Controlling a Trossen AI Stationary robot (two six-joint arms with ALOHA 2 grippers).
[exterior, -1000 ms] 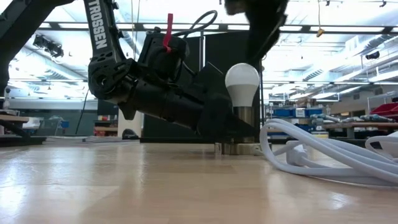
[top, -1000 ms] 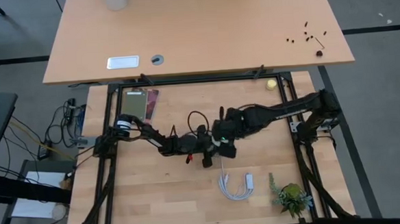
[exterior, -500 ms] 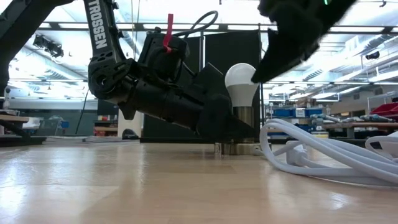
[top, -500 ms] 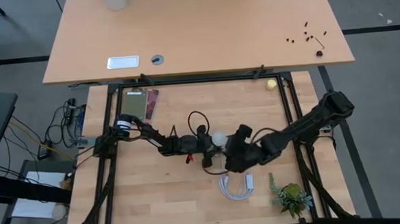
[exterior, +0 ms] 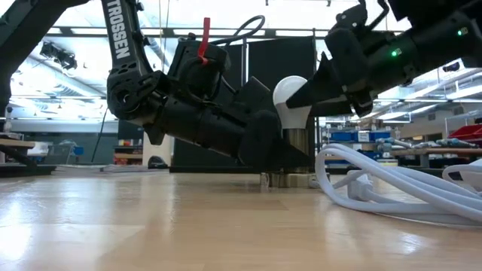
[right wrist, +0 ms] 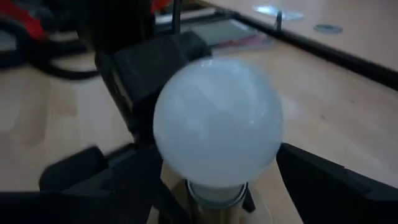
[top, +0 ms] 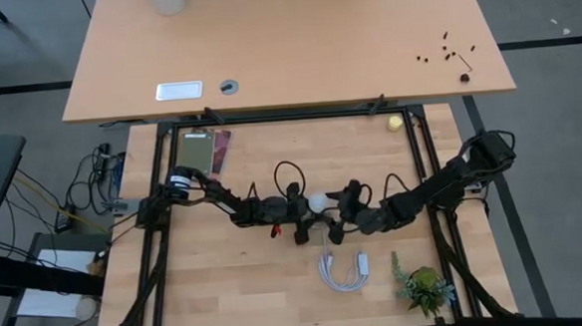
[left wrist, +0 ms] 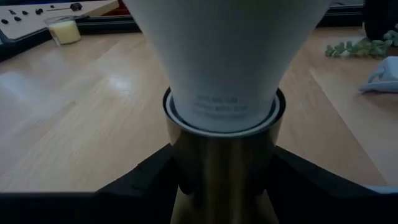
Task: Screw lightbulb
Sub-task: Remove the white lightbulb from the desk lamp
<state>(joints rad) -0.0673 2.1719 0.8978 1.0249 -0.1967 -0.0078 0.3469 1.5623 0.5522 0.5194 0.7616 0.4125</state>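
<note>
The wooden table (top: 228, 286) carries everything. My left gripper (exterior: 290, 154) lies low across it, clamped on the brass socket (left wrist: 221, 174) that stands upright near the table's middle. My right gripper (top: 335, 209) reaches in from the other side, its fingers (right wrist: 323, 180) spread on either side of the bulb's globe, not visibly touching it. A coiled white cable (top: 343, 270) lies on the boards just beside the socket. The lightbulb (exterior: 293, 102) sits upright in the socket, frosted dome on top.
</note>
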